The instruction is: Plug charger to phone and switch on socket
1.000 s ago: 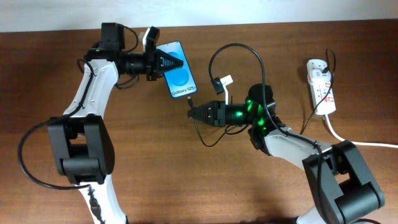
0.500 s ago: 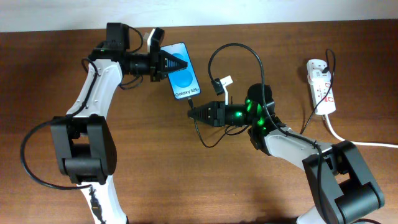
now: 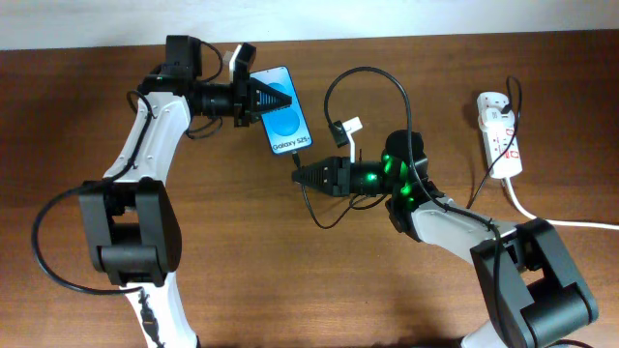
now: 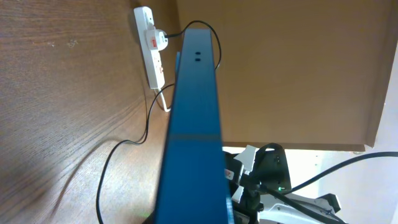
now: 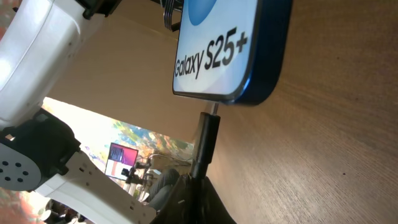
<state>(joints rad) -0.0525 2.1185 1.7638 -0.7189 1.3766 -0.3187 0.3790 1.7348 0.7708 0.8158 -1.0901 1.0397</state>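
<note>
Phone [image 3: 287, 121] is sitting slightly farther right than 1 s ago. Left jaws are clamping its top end; right jaws are clamping the charger [image 5: 205, 140], tip meeting phone's bottom port.

Robot lab setup. Wooden table [image 3: 290, 280] with left arm [image 3: 145, 135] and right arm [image 3: 450, 224] based at its near edge; pale wall [image 3: 406, 14] behind table; monitor [image 5: 122, 159] beyond.
</note>
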